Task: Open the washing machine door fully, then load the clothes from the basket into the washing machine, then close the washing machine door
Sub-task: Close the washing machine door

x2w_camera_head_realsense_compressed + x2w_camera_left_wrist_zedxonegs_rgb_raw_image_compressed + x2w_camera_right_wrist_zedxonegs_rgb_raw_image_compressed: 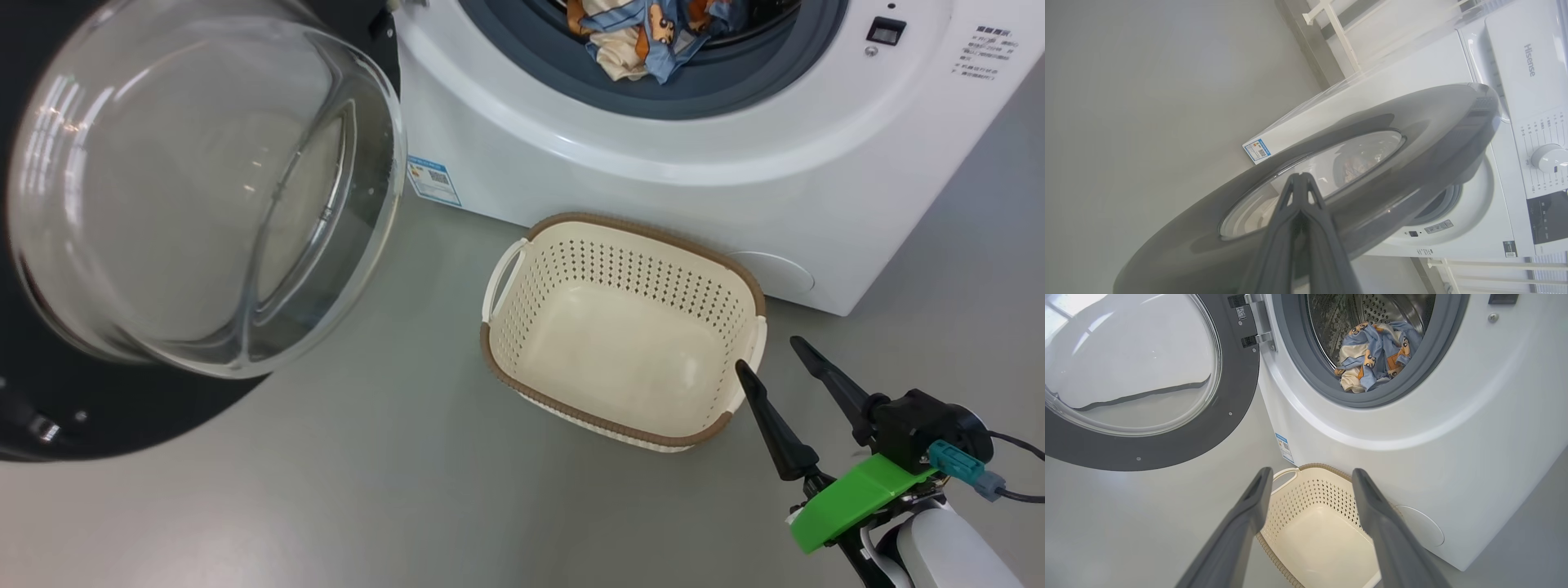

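The washing machine [653,147] [1453,437] stands with its door [204,196] [1147,375] swung open to the left. Blue printed clothes [653,33] [1372,355] with some cream cloth lie inside the steel drum. The cream basket [624,335] [1314,539] sits on the floor in front of the machine with nothing in it. My right gripper [771,355] [1310,477] is open beside the basket's right rim, holding nothing. In the left wrist view my left gripper [1300,176] is shut, its tips at the outer face of the door [1331,179], on or just before the edge of its glass window.
Grey floor [367,490] spreads around the basket and under the open door. A small blue label [433,180] marks the machine's lower corner. The control panel and a dial [1547,157] appear in the left wrist view, with a white rack [1339,36] behind the machine.
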